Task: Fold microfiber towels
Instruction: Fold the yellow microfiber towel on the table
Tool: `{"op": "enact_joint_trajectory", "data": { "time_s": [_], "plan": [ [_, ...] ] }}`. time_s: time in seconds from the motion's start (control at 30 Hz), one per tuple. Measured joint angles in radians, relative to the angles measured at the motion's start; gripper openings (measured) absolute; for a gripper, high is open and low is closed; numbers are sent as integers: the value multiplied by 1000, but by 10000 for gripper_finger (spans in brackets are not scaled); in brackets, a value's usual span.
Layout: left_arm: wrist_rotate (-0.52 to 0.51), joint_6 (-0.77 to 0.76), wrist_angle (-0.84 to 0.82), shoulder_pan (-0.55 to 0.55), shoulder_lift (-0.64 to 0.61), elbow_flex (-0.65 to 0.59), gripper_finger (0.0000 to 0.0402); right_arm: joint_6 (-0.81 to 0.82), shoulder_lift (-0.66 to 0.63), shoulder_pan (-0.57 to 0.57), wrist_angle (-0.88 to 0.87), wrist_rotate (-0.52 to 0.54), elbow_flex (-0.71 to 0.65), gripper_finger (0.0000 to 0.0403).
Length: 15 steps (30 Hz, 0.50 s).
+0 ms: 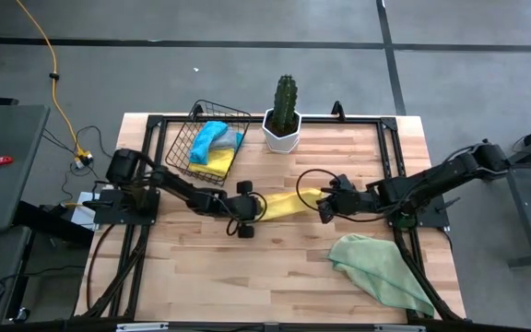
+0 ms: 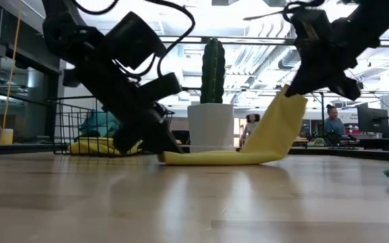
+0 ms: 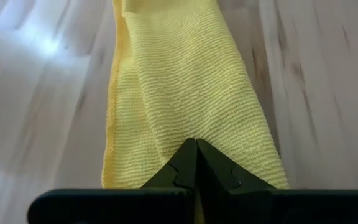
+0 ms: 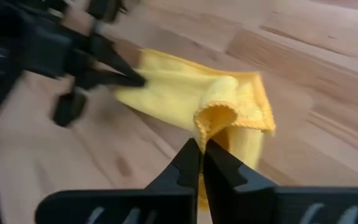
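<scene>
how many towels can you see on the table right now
5: a yellow towel stretched between both grippers mid-table, a pale green towel at the near right corner, a blue towel, a grey one and another yellow one in the wire basket. More may be hidden.

wooden table — wire basket, cactus pot, yellow towel, green towel

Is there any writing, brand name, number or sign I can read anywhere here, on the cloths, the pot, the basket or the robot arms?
None can be read.
Yellow towel, green towel, wire basket with its cloths, white cactus pot: all plain, no label showing.
Left gripper and right gripper: no markings visible.
Room behind the table: nothing legible.
</scene>
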Motion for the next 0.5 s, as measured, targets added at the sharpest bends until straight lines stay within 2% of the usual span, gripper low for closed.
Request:
{"op": "enact_joint_trajectory", "data": {
  "time_s": [0.2,0.5],
  "plan": [
    [-8,-19,114,28,72,8,0,-29,70,0,194,-8,1,0],
    [-29,-19,102,31,81,46,0,-116,262,-6,545,-26,1,0]
  ]
}}
